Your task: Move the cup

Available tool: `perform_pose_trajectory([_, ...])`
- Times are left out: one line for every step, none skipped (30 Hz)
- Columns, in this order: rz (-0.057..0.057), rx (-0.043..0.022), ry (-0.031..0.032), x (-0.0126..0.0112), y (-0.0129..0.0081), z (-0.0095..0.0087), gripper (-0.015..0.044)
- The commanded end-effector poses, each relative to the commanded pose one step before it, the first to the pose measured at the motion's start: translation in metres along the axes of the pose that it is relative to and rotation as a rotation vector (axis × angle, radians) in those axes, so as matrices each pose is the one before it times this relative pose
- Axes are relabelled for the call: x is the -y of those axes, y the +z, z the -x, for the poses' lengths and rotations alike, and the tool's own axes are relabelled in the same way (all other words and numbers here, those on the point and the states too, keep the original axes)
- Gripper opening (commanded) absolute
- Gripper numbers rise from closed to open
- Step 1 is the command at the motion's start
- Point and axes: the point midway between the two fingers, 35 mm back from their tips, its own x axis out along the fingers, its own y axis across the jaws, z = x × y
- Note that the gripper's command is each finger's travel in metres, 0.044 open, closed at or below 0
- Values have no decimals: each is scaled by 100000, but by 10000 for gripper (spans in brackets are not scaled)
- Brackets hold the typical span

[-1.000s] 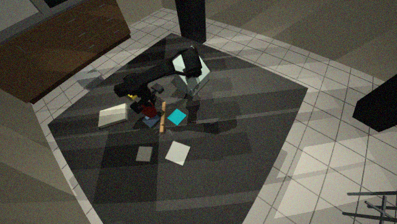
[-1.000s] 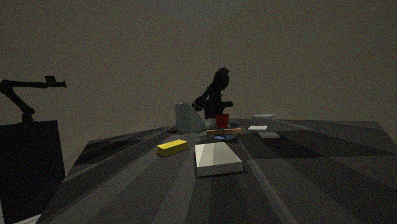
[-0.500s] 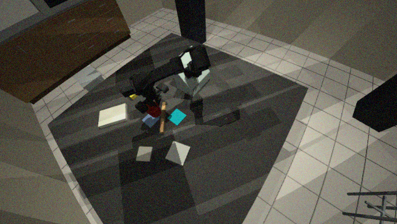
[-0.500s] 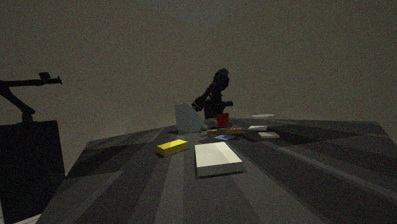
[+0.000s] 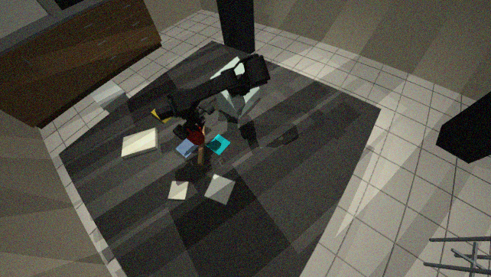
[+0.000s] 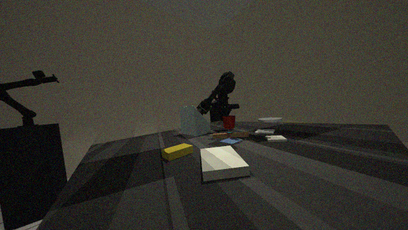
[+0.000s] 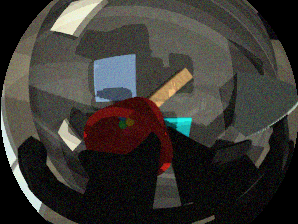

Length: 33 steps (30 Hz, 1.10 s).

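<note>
My gripper (image 5: 194, 128) (image 6: 226, 115) (image 7: 162, 131) is shut on a red cup (image 5: 196, 137) (image 6: 229, 122) (image 7: 125, 128) and holds it upright above the table. Small coloured marbles (image 7: 124, 123) lie inside the cup. A light blue pad (image 5: 186, 147) (image 6: 231, 140) (image 7: 115, 76) lies just left of the cup. A cyan pad (image 5: 218, 145) (image 7: 178, 124) lies just right of it, apart from the cup. A tan wooden stick (image 5: 200, 152) (image 6: 230, 135) (image 7: 172, 87) lies between the two pads.
A yellow block (image 5: 155, 115) (image 6: 176, 151) and a white slab (image 5: 140, 142) (image 6: 224, 161) (image 7: 76, 16) lie to the left. Two white tiles (image 5: 178, 190) (image 5: 219, 188) lie in front. A pale box (image 5: 233, 99) (image 6: 192, 122) stands by the arm's base.
</note>
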Motion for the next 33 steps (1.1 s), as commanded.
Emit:
perform_pose_trajectory([-1029, -535, -218, 602, -616, -40, 0])
perform_pose_trajectory([-3, -4, -5, 107, -135, 8, 0])
perform_pose_trajectory([-3, -4, -5, 107, -135, 7, 0])
perform_pose_trajectory([-3, -4, -5, 107, -135, 7, 0])
perform_pose_trajectory([-3, -4, -5, 107, -135, 7, 0])
perform_pose_trajectory([-3, -4, -5, 108, -135, 7, 0])
perform_pose_trajectory([-3, -4, -5, 108, -135, 7, 0])
perform_pose_trajectory([-4, -4, -5, 108, -135, 7, 0])
perform_pose_trajectory([-4, -4, -5, 108, -135, 6, 0])
perform_pose_trajectory([-4, -4, -5, 108, -135, 6, 0])
perform_pose_trajectory([-4, -4, -5, 108, -134, 6, 0])
perform_pose_trajectory([-4, -4, -5, 109, -134, 6, 0])
perform_pose_trajectory([-4, -4, -5, 109, -134, 5, 0])
perform_pose_trajectory([-4, -4, -5, 109, -134, 5, 0])
perform_pose_trajectory([-4, -4, -5, 109, -134, 5, 0])
perform_pose_trajectory([-4, -4, -4, 103, -125, 4, 0])
perform_pose_trajectory([-4, -4, -4, 103, -125, 4, 0])
perform_pose_trajectory([-4, -4, -4, 103, -125, 4, 0])
perform_pose_trajectory([-4, -4, -4, 104, -125, 4, 0])
perform_pose_trajectory([-4, -4, -4, 104, -126, 4, 0])
perform_pose_trajectory([-4, -4, -4, 105, -125, 3, 0])
perform_pose_trajectory([-4, -4, -4, 105, -125, 3, 0])
perform_pose_trajectory([-4, -4, -4, 106, -125, 3, 0])
perform_pose_trajectory([-4, -4, -4, 106, -125, 2, 0])
perform_pose_trajectory([-4, -4, -4, 106, -124, 2, 0])
perform_pose_trajectory([-4, -4, -4, 106, -124, 2, 0])
perform_pose_trajectory([-4, -4, -4, 107, -123, 1, 0])
perform_pose_trajectory([-4, -4, -4, 107, -123, 1, 0])
perform_pose_trajectory([-4, -4, -4, 108, -123, 1, 0])
perform_pose_trajectory([-4, -4, -4, 108, -123, 0, 0])
perform_pose_trajectory([-4, -4, -4, 109, -122, 0, 0])
perform_pose_trajectory([-4, -4, -4, 109, -122, 0, 0])
perform_pose_trajectory([-4, -4, -4, 109, -121, -1, 0])
